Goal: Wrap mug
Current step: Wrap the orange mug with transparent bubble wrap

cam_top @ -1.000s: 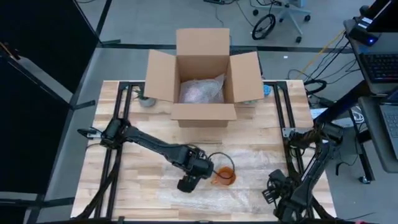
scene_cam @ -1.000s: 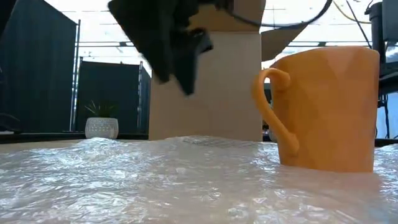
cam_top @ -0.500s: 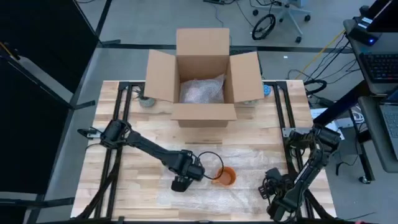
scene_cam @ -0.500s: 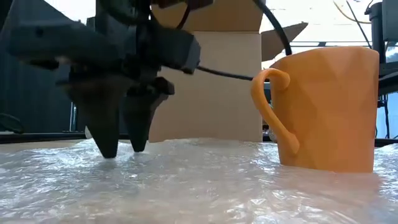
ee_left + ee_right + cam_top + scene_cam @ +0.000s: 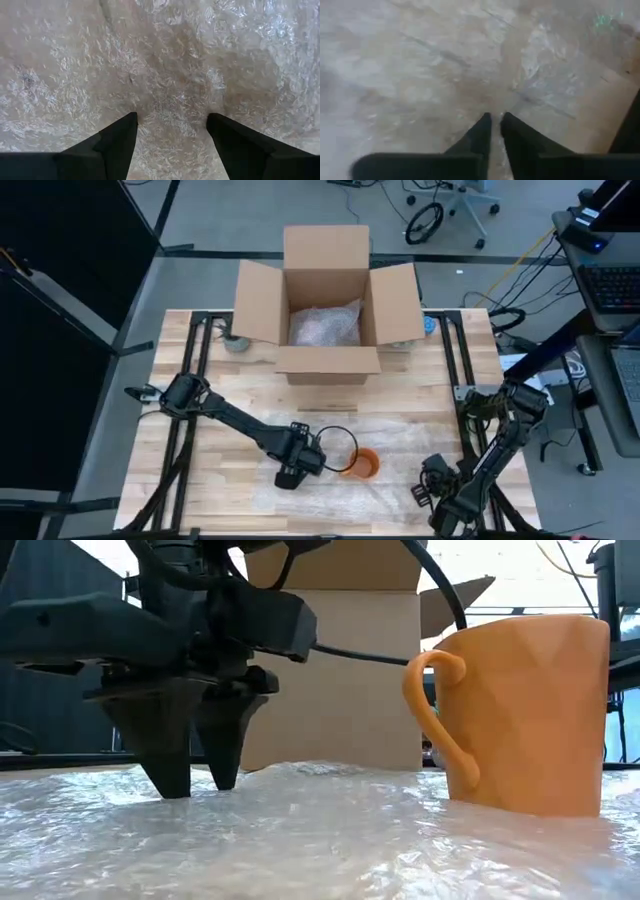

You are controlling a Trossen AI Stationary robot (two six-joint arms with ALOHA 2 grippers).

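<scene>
An orange mug (image 5: 364,464) (image 5: 525,715) stands upright on a sheet of clear bubble wrap (image 5: 400,442) (image 5: 300,840) spread flat on the wooden table; its handle points toward the table's left. My left gripper (image 5: 289,474) (image 5: 200,785) (image 5: 171,119) is open just left of the mug, fingers pointing down onto the wrap. My right gripper (image 5: 428,490) (image 5: 493,119) is shut at the wrap's near right part. My left gripper sets both open fingertips (image 5: 176,788) down on the bubble wrap's flat surface (image 5: 170,107) from above, left of the mug. The wrap lies between and around the tips, on the table. My right gripper comes slanting down onto the wrap near its right edge (image 5: 520,97), and its fingertips (image 5: 484,122) are closed there on the sheet. How many layers lie between them cannot be told. The wrap stays on the table.
An open cardboard box (image 5: 326,300) with more bubble wrap inside stands at the table's far middle, behind the mug (image 5: 340,690). Bare wood (image 5: 215,470) lies left of the sheet. Black frame rails (image 5: 190,380) run along both table sides.
My left gripper has come down from beside the mug and a little toward the table's left, and now its open tips stand on the wrap. My right gripper has shifted slightly toward the table's left, onto the wrap's right part. The mug has stayed put.
</scene>
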